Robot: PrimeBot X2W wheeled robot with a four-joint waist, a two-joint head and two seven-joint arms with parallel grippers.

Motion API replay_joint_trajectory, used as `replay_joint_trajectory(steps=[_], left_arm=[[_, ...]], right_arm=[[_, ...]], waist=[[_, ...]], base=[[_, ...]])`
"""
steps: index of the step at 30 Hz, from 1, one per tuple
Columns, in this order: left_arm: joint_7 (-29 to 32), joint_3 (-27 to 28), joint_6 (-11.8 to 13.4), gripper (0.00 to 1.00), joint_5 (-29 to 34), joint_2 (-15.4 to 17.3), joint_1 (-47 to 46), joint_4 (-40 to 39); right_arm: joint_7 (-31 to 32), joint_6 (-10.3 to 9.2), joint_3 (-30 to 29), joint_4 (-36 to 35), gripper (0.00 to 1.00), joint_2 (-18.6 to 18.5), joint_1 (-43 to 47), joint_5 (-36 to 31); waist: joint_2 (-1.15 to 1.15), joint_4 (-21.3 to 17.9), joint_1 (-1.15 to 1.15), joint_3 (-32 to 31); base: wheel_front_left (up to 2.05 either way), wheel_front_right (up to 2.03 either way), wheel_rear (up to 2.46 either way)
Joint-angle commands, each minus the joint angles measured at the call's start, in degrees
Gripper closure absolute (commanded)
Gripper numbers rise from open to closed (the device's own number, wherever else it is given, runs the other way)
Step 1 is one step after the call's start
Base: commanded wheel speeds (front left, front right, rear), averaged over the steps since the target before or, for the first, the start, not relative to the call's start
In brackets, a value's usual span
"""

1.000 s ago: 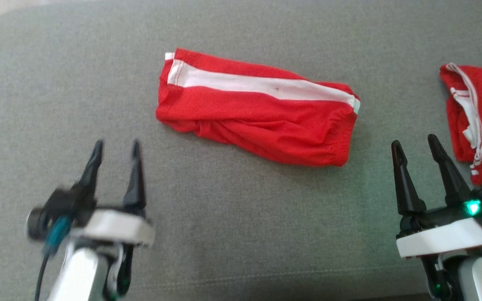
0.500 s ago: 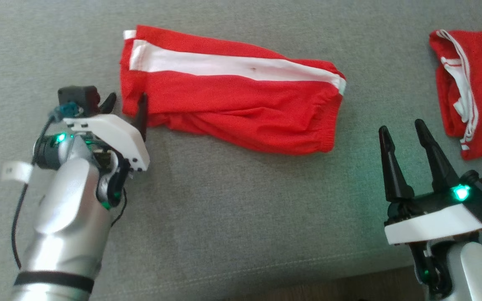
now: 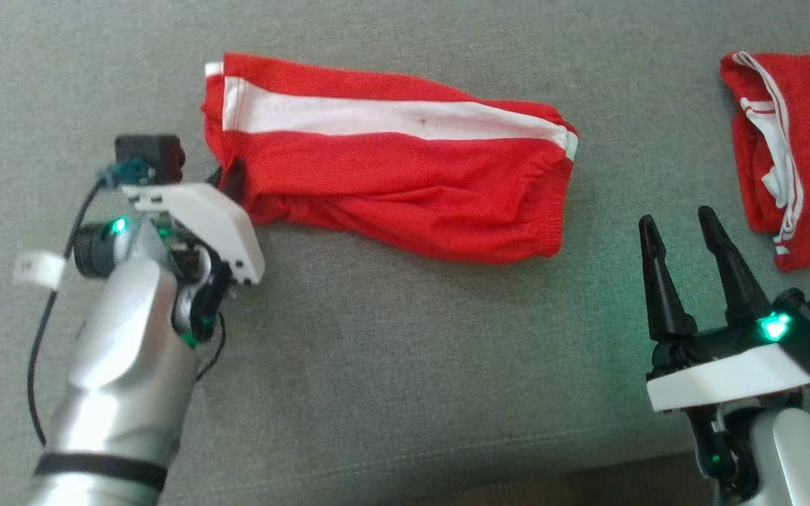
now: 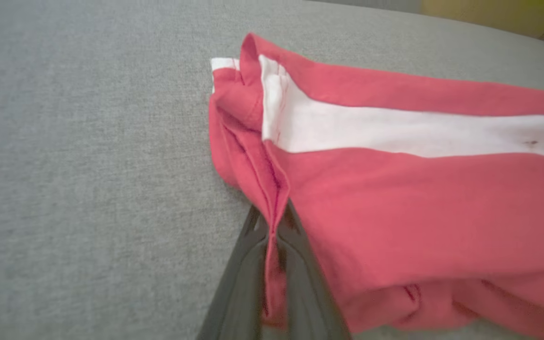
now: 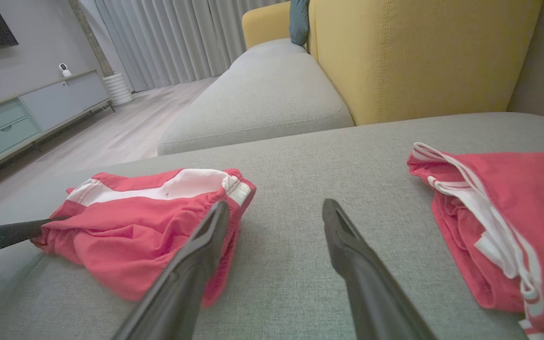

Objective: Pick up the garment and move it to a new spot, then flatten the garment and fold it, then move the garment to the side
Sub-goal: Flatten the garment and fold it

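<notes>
Garment point(image 3: 391, 176) now inside left pincer point(image 4: 273, 215)

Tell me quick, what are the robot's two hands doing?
Left gripper: shut on the red shorts, at their edge.
Right gripper: open, holding nothing.

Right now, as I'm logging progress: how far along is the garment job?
Done: the left gripper is shut on a fold at the left end of the red-and-white garment, which lies bunched on the grey cushion, not yet lifted. In hand: the pickup. The right gripper stands open, apart from it. Left: moving it to a new spot, flattening, folding, setting it aside.
</notes>
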Motion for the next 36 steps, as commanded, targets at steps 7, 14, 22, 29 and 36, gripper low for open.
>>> replay_joint_trajectory(steps=[7,14,22,29,36], left_arm=[[-1.5,2.9,3.1,1.0,-1.8,1.9,13.1,-14.3],[0.3,3.5,5.6,1.0,-3.6,1.9,22.6,-22.3],[-10.1,3.0,7.5,0.0,0.8,2.1,25.5,-27.5],[-21.3,4.3,10.6,0.0,6.1,3.4,28.3,-35.1],[-22.2,3.8,11.6,0.0,8.0,4.0,31.6,-39.0]], right_arm=[[0.9,0.19,0.5,-1.1,0.0,-0.3,0.3,0.4],[1.9,0.19,-0.1,-1.1,0.0,-0.6,1.5,0.8],[3.8,0.19,-1.2,-2.5,0.0,-1.4,1.5,-1.2],[6.5,0.19,-2.4,-4.5,0.0,-1.5,2.2,-3.0],[8.1,0.19,-3.0,-5.7,0.0,-1.1,4.1,-3.5]], waist=[[0.0,1.7,0.0,-2.5],[0.0,2.6,0.0,-3.7],[0.0,4.1,0.0,-5.5],[0.0,5.3,0.0,-9.1],[0.0,5.7,0.0,-10.6]], base=[[0.0,0.0,0.0],[0.0,0.0,0.0],[0.0,0.0,0.0],[0.0,0.0,0.0],[0.0,0.0,0.0]])
